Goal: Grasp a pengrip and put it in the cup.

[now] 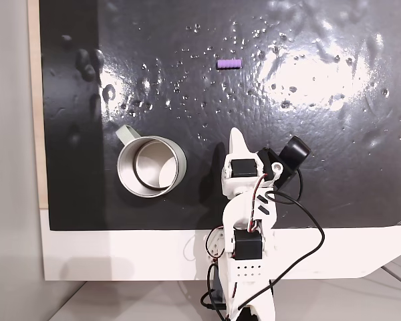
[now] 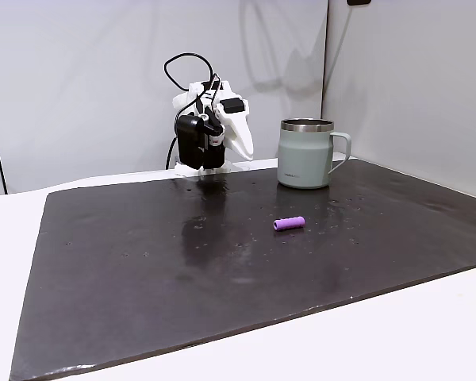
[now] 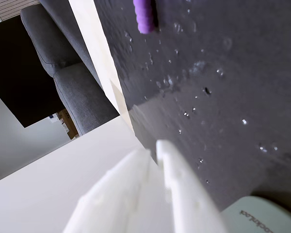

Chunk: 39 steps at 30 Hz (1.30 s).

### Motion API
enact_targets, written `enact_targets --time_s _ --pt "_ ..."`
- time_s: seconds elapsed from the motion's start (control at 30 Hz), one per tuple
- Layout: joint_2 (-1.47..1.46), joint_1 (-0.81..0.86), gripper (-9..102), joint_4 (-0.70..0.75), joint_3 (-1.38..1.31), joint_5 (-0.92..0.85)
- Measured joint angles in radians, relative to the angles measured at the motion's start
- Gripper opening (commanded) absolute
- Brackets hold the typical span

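The purple ribbed pengrip (image 1: 228, 63) lies on its side on the black mat (image 1: 334, 167), far from the arm; it also shows as the pengrip (image 2: 289, 224) and the pengrip (image 3: 144, 17). The silvery cup (image 1: 150, 166) stands upright with nothing inside, its handle towards the upper left in that fixed view, and appears again as the cup (image 2: 305, 155) and the cup (image 3: 262, 216). My white gripper (image 1: 236, 136) is held out over the near part of the mat, to the right of the cup in that view. The gripper (image 3: 153, 148) is shut and holds nothing. The gripper (image 2: 244, 147) points more sideways than down.
The mat is glossy with bubbles and glare and lies on a white table (image 1: 120, 257). A black cable (image 1: 307, 221) loops beside the arm. Beyond the table's edge in the wrist view stands a grey sofa (image 3: 72, 92). White walls (image 2: 103, 79) close in the back.
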Motion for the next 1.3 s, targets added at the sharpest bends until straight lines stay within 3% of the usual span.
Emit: enact_targets --time_s 0.67,0.87,1.13,1.3 --pt "0.0 -0.025 0 0.018 -0.064 -0.064" --pt "-0.163 -0.112 0 0.133 -0.387 -0.118" --pt "-0.641 -0.115 1 0.268 -0.904 -0.14" --pt "-0.983 -0.117 11 0.419 -1.216 -0.107"
